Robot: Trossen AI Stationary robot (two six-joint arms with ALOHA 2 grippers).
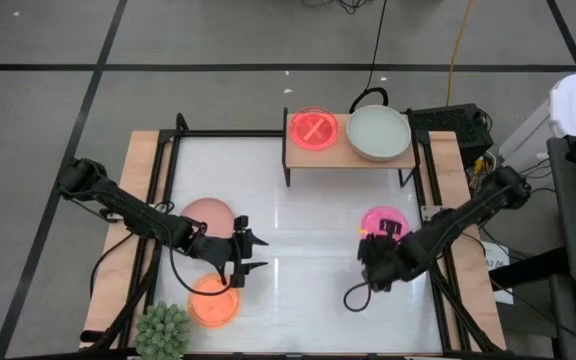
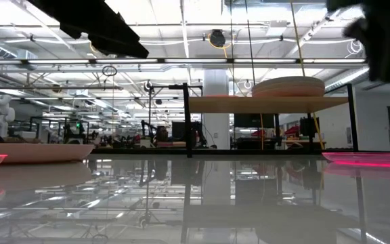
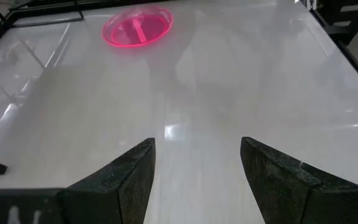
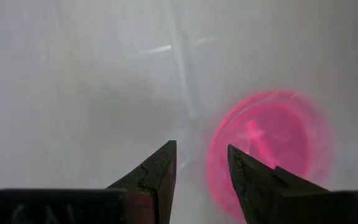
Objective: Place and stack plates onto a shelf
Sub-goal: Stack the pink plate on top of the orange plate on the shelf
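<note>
Step in hand: a pick-up of the magenta plate (image 1: pixel 383 221) by the right gripper (image 1: pixel 366 258) was judged to be under way.
Right gripper: its fingers were seen parted and empty, just beside the plate's rim.
Left gripper (image 1: pixel 251 253): it was held wide and empty above the bare table (image 1: pixel 308 270), between the dusty-pink plate (image 1: pixel 206 213) and the orange plate (image 1: pixel 213 300).
Advice: the rim should be taken squarely between the fingers, the thin glossy edge being judged slippery.
Look: the magenta plate was small, translucent and glossy.
Shelf (image 1: pixel 350 158): a red-orange plate (image 1: pixel 313 130) and a pale grey-green plate (image 1: pixel 378 133) were already set there, side by side.
</note>
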